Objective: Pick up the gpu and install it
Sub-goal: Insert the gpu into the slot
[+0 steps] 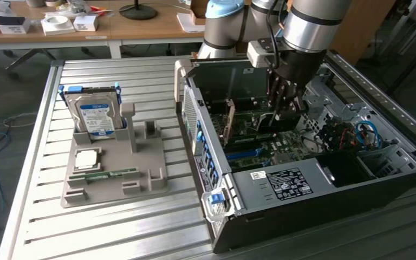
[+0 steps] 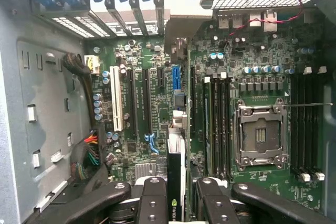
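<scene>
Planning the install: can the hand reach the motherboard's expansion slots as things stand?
Probably yes: the case is open, the hand holds the gpu over the slots, and nothing visible lies between them.

Readable marks, as far as I can make them out:

1. gpu, a thin flat dark circuit card seen edge-on: one small green-and-white brand emblem on its black edge. I can read no letters beside it.
2. Silver hard drive, standing upright in a grey holder: blue-and-white label with rows of print too fine for me to read.
3. Silver-grey metal cover inside the open computer case: large black label with dense white print and round marks, none legible.
4. Same cover: small white sticker with dark lines, unreadable.
5. Green motherboard: tiny white legends, none legible.
</scene>
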